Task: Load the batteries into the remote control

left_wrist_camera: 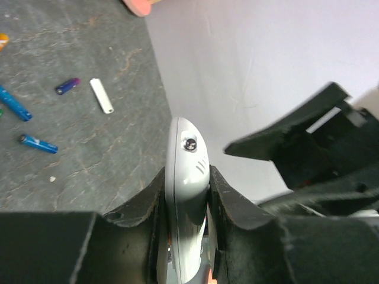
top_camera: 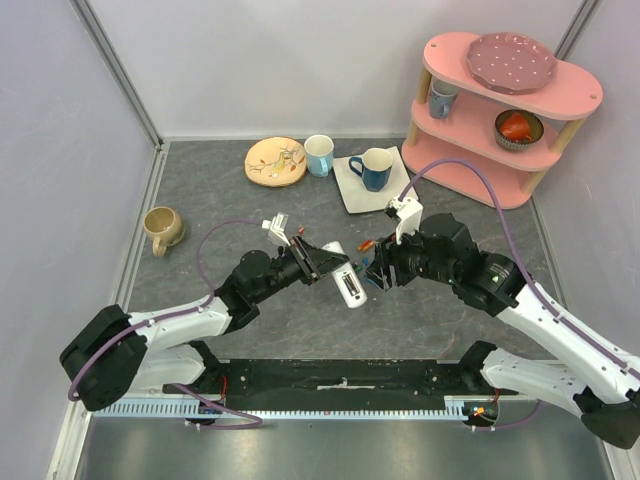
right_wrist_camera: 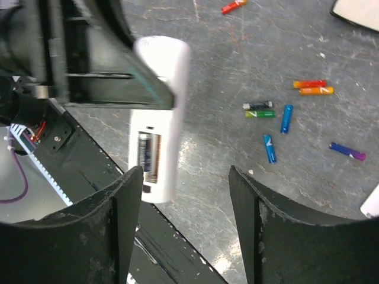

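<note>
White remote control is sitting clamped in my left tool, recess facing my right tool, which is hanging wide and empty over the batteries.

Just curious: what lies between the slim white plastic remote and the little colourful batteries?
Right wrist view: only bare grey tabletop separates remote and batteries.

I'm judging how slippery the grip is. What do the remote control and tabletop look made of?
The remote control looks like smooth white plastic, slightly glossy: soft highlights on its rounded end. The tabletop looks like matte grey stone-patterned sheet, pale veins, no glare; true material unclear.
</note>
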{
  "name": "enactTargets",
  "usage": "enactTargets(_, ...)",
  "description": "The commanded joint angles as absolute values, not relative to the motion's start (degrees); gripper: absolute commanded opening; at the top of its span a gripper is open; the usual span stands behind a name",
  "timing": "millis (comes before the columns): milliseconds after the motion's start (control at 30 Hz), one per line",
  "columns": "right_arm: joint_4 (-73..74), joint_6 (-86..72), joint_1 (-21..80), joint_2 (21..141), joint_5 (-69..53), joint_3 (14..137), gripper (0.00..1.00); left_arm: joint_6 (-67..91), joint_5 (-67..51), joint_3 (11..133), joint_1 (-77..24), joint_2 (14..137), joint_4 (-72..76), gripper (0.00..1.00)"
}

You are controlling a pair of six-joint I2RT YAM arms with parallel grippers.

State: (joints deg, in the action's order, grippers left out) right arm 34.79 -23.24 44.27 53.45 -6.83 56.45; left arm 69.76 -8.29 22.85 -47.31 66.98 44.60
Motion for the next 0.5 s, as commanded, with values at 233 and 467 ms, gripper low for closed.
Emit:
enactTargets(233,33.58,-22.76,55.8,56.69,-0.35,60.47,0.8,68.81,-5.54,27.86,-47.11,68.64,38.32,0.02)
enactTargets(467,29.45,-25.31,61.52,58.62,5.44,58.45,0.78,71.1,-6.06,27.16,-47.11,69.96,41.84,0.02)
